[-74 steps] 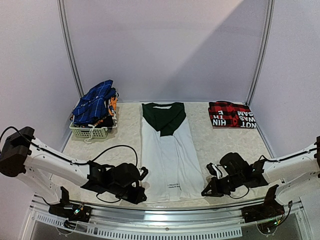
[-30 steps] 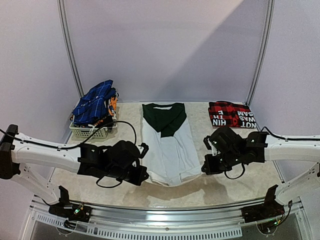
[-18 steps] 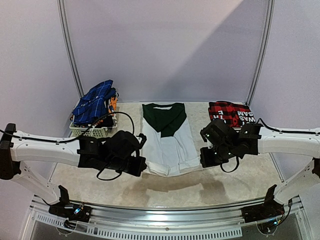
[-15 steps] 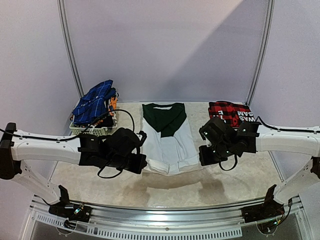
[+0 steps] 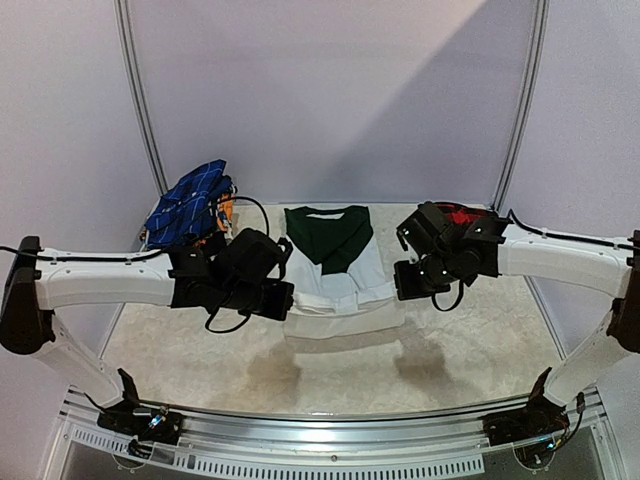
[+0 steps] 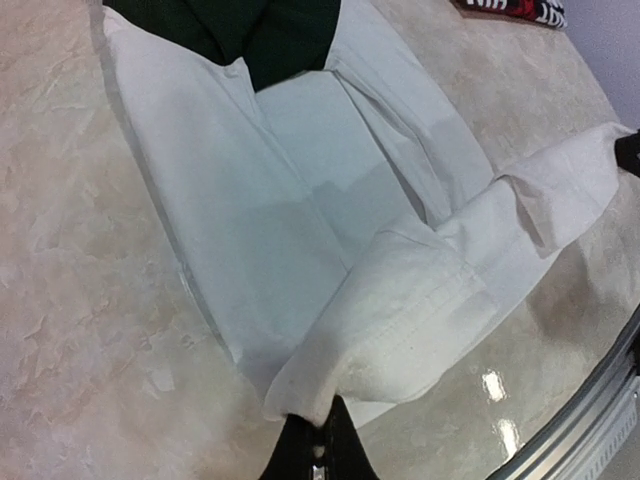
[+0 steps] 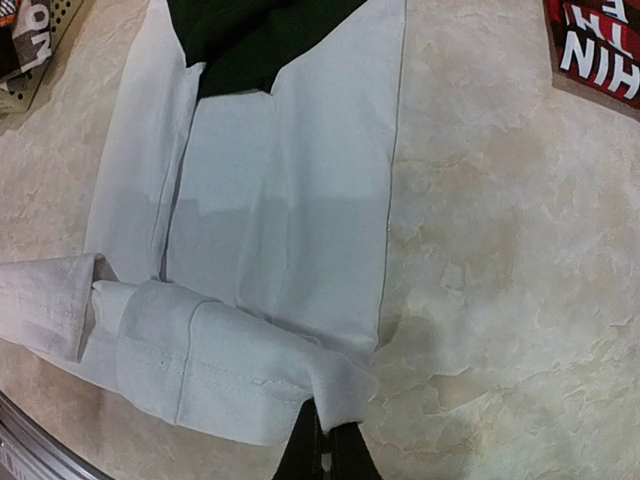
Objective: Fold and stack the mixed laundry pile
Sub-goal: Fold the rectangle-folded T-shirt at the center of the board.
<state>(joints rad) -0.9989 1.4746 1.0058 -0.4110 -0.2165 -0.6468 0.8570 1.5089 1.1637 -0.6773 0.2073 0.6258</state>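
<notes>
The white T-shirt [image 5: 345,285] with its dark green top [image 5: 328,235] lies lengthwise at mid-table. Its bottom hem is lifted off the table and carried toward the collar. My left gripper [image 5: 283,300] is shut on the hem's left corner [image 6: 310,395]. My right gripper [image 5: 402,281] is shut on the hem's right corner [image 7: 340,395]. The raised hem sags between them above the flat body of the shirt [image 7: 290,170]. A folded red-and-black plaid shirt [image 5: 470,215] with white lettering sits at the back right, partly hidden by the right arm. Blue checked cloth [image 5: 190,205] tops the heap at the back left.
A small white lattice basket [image 7: 30,50] holds the heap at the back left; the left arm hides it in the top view. The beige marbled table [image 5: 470,340] shows bare in front of the shirt. The metal front rail [image 5: 330,450] borders the near edge.
Both grippers, shut on the T-shirt's bottom corners, have risen and moved from the near edge toward the back, folding the lower half of the shirt up over its body.
</notes>
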